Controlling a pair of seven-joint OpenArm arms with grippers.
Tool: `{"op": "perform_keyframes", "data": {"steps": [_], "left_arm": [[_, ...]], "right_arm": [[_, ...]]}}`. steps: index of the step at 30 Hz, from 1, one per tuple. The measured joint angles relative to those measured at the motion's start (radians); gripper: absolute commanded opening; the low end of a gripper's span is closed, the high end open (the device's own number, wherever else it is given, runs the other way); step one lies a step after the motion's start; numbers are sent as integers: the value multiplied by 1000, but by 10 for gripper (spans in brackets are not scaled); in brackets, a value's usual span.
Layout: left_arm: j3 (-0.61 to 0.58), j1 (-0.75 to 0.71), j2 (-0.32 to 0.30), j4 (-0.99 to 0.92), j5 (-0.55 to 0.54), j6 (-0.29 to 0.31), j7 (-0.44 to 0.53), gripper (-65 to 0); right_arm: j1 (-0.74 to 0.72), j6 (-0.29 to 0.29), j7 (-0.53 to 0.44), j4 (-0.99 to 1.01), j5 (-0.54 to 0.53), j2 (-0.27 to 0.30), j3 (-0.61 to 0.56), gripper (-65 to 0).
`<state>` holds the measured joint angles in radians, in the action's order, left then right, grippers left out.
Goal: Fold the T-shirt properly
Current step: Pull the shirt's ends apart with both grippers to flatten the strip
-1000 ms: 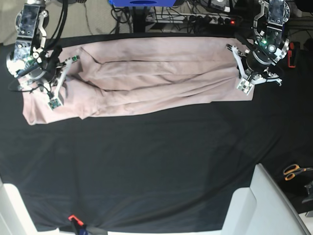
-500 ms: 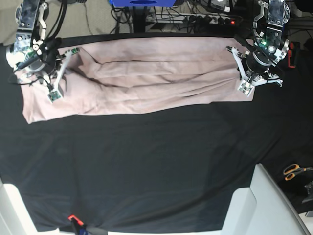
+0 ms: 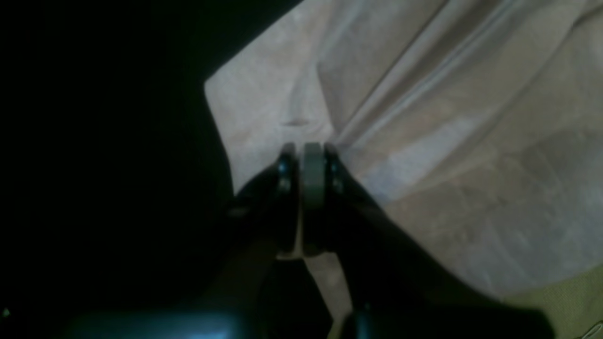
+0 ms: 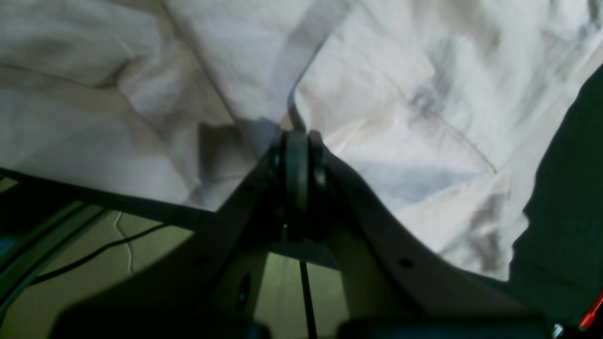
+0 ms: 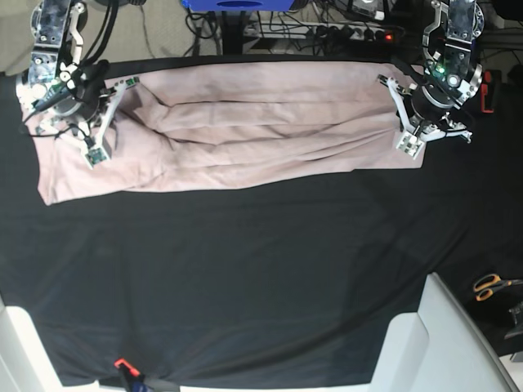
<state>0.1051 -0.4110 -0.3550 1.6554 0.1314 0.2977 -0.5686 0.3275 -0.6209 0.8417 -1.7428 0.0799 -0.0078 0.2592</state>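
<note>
Since a second ago the right gripper [image 5: 105,114] has drawn toward the back edge of the surface [image 5: 261,278], and the bulge of cloth it held near the front has flattened; the T-shirt's front edge now runs straighter. The left gripper [image 5: 406,114] has not shifted.

T-shirt [image 5: 245,126]: pale pink, spread in a long band along the back edge of the black surface, creased lengthwise, its two ends under the two arms.

Hard to make out: in the left wrist view the left gripper [image 3: 308,174] is mostly silhouette; its fingers [image 3: 285,169] stand pressed together, pinching a ridge of the T-shirt [image 3: 447,141] where several folds converge. The left half of that view is near black. In the right wrist view the right gripper [image 4: 297,165] shows fingers [image 4: 318,165] likewise closed tight, a fold of the T-shirt [image 4: 400,94] caught between them; the fabric is sharp. Floor and cables [image 4: 94,254] show below the surface edge.

Pose: both arms reach down from the back edge, wrists angled toward the front.

Cut off at the right edge: orange-handled scissors [image 5: 493,286], lying off the cloth.
</note>
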Motion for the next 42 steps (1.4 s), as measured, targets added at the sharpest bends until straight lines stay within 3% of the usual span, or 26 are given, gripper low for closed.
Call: {"op": "perform_keyframes", "data": {"steps": [17, 19, 21, 26, 32, 34, 39, 41, 42], "left_arm": [[0, -7, -6, -48, -1, -3, 2, -650], [0, -2, -6, -63, 0, -3, 0, -650], [0, 8, -6, -68, 0, -3, 0, -638], [10, 21, -6, -68, 2, -3, -5, -431], [11, 73, -2, -31, 3, -5, -4, -225], [11, 70, 2, 21, 0, -5, -12, -193], [83, 85, 58, 111, 0, -7, 4, -227], [104, 82, 84, 105, 6, -7, -4, -359], [109, 77, 93, 98, 2, -6, -3, -476]], "right_arm": [[-2, 0, 9, 4, -1, -1, 0, -636], [-2, 0, 31, 4, -1, -1, 0, -590], [-1, 0, 49, 4, 0, 0, 0, -492], [6, 0, 49, -52, 0, -1, 0, -228], [34, 0, 53, -144, 0, -3, 1, -242], [33, 9, 45, -172, -10, -7, 18, -257], [-93, 28, 55, -163, 3, 2, 143, -260], [-183, 30, 23, -100, 0, 11, 172, -267], [-223, 31, -4, -44, -1, 21, 175, -299]]}}
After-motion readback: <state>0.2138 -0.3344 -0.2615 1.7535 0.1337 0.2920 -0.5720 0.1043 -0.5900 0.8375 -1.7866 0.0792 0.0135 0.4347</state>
